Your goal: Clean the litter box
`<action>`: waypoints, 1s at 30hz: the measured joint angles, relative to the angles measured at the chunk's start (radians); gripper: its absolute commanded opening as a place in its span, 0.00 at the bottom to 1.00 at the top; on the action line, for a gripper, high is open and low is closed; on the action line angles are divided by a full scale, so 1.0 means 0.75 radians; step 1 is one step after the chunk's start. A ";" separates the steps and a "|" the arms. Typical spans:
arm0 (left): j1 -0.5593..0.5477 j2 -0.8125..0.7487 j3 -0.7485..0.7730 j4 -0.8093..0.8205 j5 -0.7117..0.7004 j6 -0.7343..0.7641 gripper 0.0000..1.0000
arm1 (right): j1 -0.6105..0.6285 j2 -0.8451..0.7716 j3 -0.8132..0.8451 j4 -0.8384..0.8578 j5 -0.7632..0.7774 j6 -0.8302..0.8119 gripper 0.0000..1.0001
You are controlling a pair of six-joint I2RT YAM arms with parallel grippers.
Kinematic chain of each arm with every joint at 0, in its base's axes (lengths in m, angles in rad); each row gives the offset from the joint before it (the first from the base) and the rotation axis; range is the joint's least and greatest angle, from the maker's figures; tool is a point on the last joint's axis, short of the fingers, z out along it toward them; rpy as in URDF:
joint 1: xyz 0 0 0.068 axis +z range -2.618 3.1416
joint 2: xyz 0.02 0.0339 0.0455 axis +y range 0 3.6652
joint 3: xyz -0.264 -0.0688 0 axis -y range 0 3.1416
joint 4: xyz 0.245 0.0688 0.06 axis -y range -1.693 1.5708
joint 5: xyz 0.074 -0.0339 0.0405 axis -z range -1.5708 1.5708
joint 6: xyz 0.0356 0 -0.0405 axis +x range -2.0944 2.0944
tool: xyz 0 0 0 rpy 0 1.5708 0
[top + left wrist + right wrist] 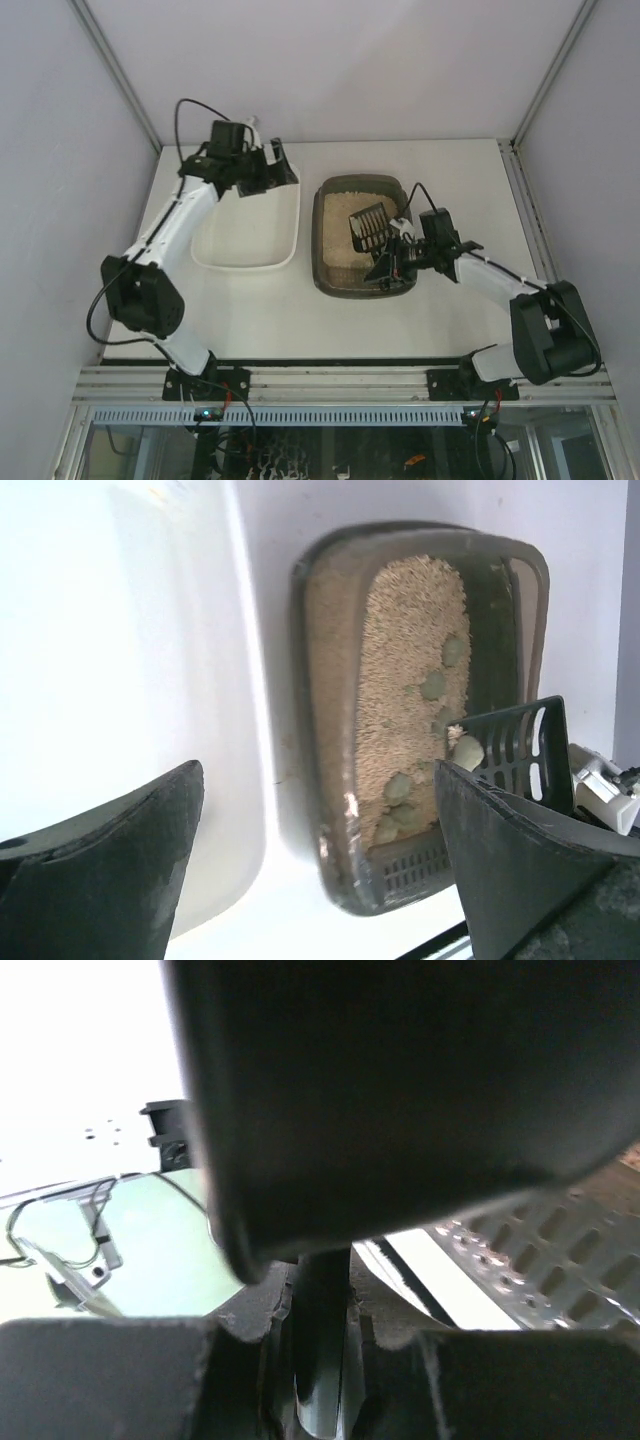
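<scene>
- Left gripper (pixel 318 775): it hangs over the far end of the tray, at the far left of the table (pixel 260 310). Its two fingers (pixel 110 870) are broad, matt black wedges with a dusty, scuffed face. They are spread wide with nothing between them.
- Tray (pixel 245 262): smooth, glossy white plastic, a rounded rectangle with a soft rolled rim. It lies just left of the box, long sides parallel, with a narrow strip of table between them.
- Box (pixel 330 680): it sits mid-table, right of the tray and in front of the right arm. It is dark brown-grey plastic, a rounded rectangle with a thick rim and sloping inner walls. One corner of the rim has a pale chip.
- Litter (pixel 400 680): coarse beige grains lie unevenly in the box, heaped along one side so that part of a dark wall shows bare.
- Clumps (pixel 434 685): several dull grey-green lumps, rounded and smoother than the grains, are strung along the litter towards the scoop.
- Scoop (pixel 370 228): black hard plastic with a flat bed cut by long slots and low side walls. It is tilted above the right half of the box.
- Right gripper (pixel 392 262): it is over the box's near right corner, with its jaws closed on the scoop's handle. In the wrist view a thin dark shaft sits pinched between blurred black pads, with the box's slotted end to the right.
</scene>
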 measured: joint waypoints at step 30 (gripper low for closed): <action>0.301 -0.662 -0.635 -0.248 -0.107 0.638 0.97 | 0.092 0.199 -0.590 2.274 0.220 0.614 0.00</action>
